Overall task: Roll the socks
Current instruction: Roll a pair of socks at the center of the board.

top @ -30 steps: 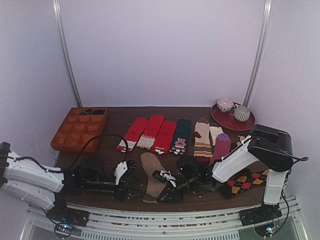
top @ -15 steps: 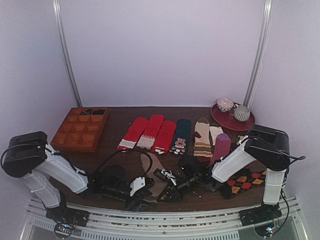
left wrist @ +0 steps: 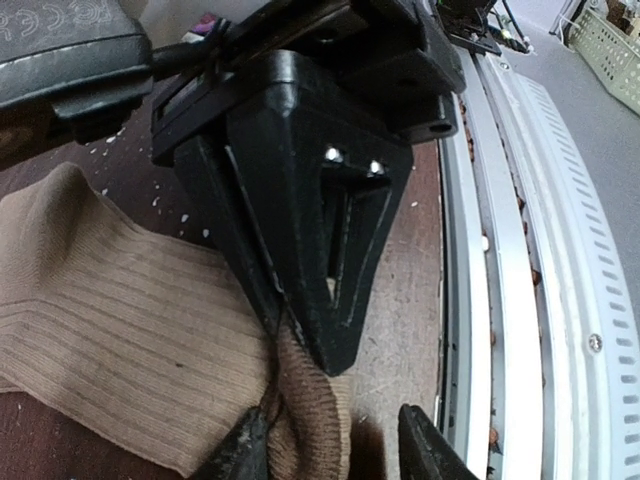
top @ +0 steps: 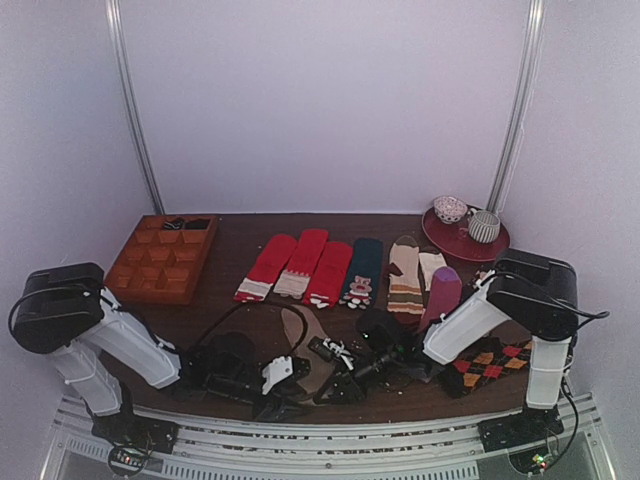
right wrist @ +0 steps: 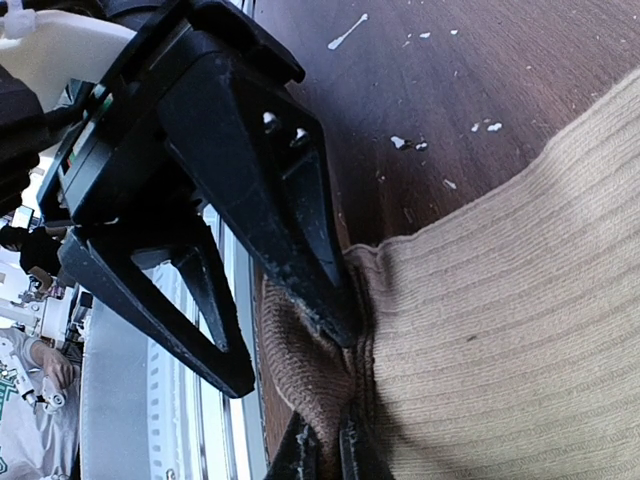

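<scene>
The tan-brown socks (top: 303, 345) lie flat near the table's front edge, their darker cuff end nearest the rail. My right gripper (top: 330, 388) is shut on a pinched fold of that cuff, as its wrist view (right wrist: 328, 450) shows, with the ribbed sock (right wrist: 520, 330) spreading to the right. My left gripper (top: 283, 400) is open, and in its wrist view (left wrist: 335, 455) its fingertips (left wrist: 245, 452) straddle the same cuff (left wrist: 310, 410). The right gripper's black fingers (left wrist: 310, 200) fill that view, touching the fold just beyond.
A row of other socks lies behind: red (top: 300, 265), dark teal (top: 362, 270), striped beige (top: 405, 275), magenta (top: 442, 290). Argyle socks (top: 492, 362) lie under the right arm. A wooden compartment tray (top: 160, 258) sits back left, a red plate (top: 448, 240) back right. The metal rail (left wrist: 520, 250) runs close beside the cuff.
The left arm has swung in from the far left to the socks' near end and settled there. The right gripper has stayed on the cuff.
</scene>
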### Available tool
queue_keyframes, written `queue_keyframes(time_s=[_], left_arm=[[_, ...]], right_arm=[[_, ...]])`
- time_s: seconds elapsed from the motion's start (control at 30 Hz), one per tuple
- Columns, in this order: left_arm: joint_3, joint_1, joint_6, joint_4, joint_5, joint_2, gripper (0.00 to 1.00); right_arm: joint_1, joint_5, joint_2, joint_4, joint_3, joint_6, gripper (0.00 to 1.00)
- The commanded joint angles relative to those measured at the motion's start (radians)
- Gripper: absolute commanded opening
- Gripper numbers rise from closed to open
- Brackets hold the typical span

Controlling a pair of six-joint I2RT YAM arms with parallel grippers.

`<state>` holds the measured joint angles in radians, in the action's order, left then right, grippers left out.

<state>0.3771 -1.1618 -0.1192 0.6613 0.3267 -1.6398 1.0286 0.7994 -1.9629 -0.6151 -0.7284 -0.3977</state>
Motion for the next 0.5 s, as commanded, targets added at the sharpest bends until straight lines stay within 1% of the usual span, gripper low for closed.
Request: queue_keyframes(time_s=[0.0, 0.1, 0.17, 0.23, 0.27, 0.37, 0.4, 0.47], left_arm=[[-0.02, -0.01, -0.041, -0.011, -0.058, 0.023, 0.43], [-0.018, -0.01, -0.053, -0.027, -0.075, 0.021, 0.35], [-0.003, -0.01, -0.056, -0.049, -0.066, 0.007, 0.24], [-0.003, -0.01, -0.067, -0.057, -0.063, -0.001, 0.06], [-0.005, -0.011, -0.072, -0.054, -0.06, -0.004, 0.01], [0.002, -0.012, -0.08, -0.061, -0.034, -0.013, 0.0], [0.009, -0.012, -0.09, -0.08, -0.028, -0.014, 0.0], [0.036, -0.012, -0.115, -0.143, -0.026, -0.019, 0.0]], right_arm=[[-0.017, -0.105, -0.1, 0.318, 0.077, -0.01, 0.02], [-0.02, -0.1, -0.104, 0.317, 0.075, -0.01, 0.02], [-0.022, -0.094, -0.108, 0.313, 0.072, -0.013, 0.02], [-0.023, -0.089, -0.109, 0.304, 0.073, -0.018, 0.02], [-0.024, -0.087, -0.11, 0.299, 0.072, -0.019, 0.02], [-0.025, -0.085, -0.105, 0.29, 0.073, -0.02, 0.03], [-0.025, -0.086, -0.092, 0.28, 0.076, -0.018, 0.05], [-0.025, -0.094, -0.052, 0.26, 0.088, -0.001, 0.13]])
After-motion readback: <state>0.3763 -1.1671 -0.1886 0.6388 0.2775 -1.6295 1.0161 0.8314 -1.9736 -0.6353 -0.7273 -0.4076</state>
